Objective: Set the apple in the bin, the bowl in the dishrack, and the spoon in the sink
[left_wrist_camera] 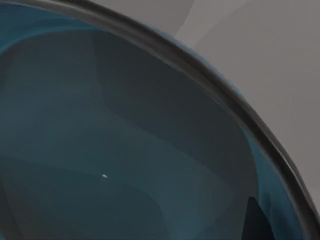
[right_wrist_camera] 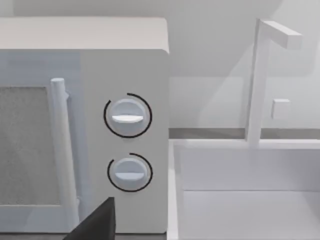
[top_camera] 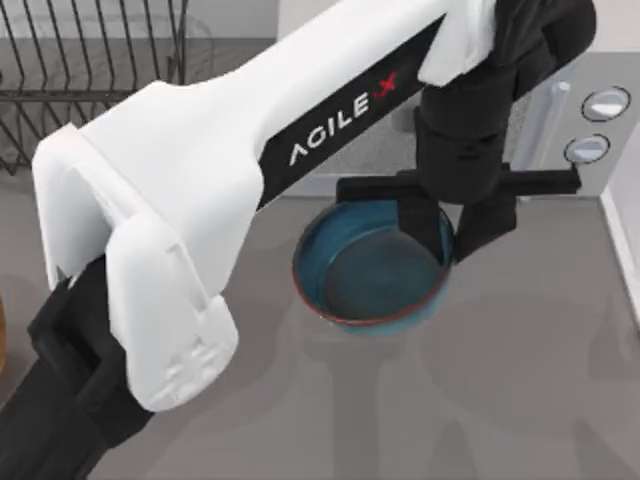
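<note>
Dishrack sits at the far left corner of the table, black wire prongs upright, nothing in it. The left arm crosses the top view diagonally from lower left toward the centre, reaching the bowl. Bowl is held up off the table at centre, just in front of the microwave. Left pincer comes down over the bowl's far-right rim, one finger dipping inside the wall; judged a rim grasp, chosen because the bowl is too wide to span. The pincer is already pinching the rim. Left wrist view looks into the bowl's interior. Right wrist view faces the microwave and, beside it, the sink with faucet; right arm judged parked.
</note>
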{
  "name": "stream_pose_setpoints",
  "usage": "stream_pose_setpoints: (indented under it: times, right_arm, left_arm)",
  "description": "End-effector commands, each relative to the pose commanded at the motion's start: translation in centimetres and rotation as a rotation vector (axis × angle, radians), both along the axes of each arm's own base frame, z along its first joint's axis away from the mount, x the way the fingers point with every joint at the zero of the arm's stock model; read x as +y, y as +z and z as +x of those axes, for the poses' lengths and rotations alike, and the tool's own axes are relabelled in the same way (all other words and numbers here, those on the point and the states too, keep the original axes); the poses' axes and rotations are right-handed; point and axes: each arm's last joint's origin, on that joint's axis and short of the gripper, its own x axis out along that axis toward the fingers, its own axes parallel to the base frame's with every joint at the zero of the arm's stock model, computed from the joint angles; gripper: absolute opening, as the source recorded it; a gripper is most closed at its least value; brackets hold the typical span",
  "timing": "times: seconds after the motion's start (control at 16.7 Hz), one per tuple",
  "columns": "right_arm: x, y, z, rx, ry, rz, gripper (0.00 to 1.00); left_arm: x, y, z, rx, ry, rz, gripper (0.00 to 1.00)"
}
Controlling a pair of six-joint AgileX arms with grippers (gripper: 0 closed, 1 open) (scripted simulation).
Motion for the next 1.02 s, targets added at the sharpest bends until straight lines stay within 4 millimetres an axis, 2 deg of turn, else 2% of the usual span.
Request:
stream_pose_setpoints:
  times: [0.18, 0.54, 0.84, 1.02]
  right_arm:
    - [0.0, 0.0, 0.0, 0.0, 0.0, 0.0, 1.0]
    - [0.0, 0.0, 0.0, 0.0, 0.0, 0.0, 1.0]
    - [0.0, 0.0, 0.0, 0.0, 0.0, 0.0, 1.0]
    - [0.0, 0.0, 0.0, 0.0, 0.0, 0.0, 1.0]
  left_arm:
    - [-0.1, 0.8, 0.2, -0.028, -0.007, 0.009, 0.0]
    - [-0.1, -1.8, 2.1, -0.055, 0.02, 0.066, 0.0]
    - [-0.2, -1.8, 1.9, -0.054, 0.015, 0.065, 0.0]
    - [-0.3, -0.4, 1.1, -0.048, -0.007, 0.026, 0.0]
